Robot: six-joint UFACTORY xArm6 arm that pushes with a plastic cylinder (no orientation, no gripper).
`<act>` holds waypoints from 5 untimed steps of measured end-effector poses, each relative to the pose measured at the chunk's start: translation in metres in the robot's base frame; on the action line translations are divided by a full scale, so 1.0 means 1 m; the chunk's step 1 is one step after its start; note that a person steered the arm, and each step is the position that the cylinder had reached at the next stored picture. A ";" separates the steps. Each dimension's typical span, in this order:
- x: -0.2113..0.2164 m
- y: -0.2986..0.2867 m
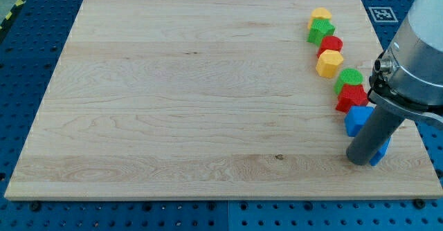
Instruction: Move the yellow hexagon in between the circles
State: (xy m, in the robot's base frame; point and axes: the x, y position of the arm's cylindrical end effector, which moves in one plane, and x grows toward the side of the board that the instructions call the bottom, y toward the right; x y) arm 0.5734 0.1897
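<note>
We see our arm [415, 58] coming in from the view's right, ending in a dark rod whose lower end, our tip [359, 160], rests on the wooden board [173, 106] near its bottom right corner. There are no fingers here to open or close, only this plain rod, and it has hold of nothing. Just up and to the left of our tip sits a blue block [356, 119], touching the rod's side; another blue block [381, 150] peeks out just to the right of our tip, mostly hidden behind the rod, so we cannot tell its shape. Above these, a chain of blocks runs up and slightly left away from our tip: a red block [351, 97], then a green circle [349, 79] touching it, then the yellow hexagon [329, 63], well above our tip. Past that come a red circle [331, 44], a green star-like block [321, 30], and, farthest from our tip, a yellow block [320, 14] at the top of the chain.
</note>
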 end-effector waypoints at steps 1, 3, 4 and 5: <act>0.000 -0.030; 0.000 -0.083; 0.000 -0.083; 0.008 -0.086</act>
State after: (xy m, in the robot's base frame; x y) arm 0.5817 0.1041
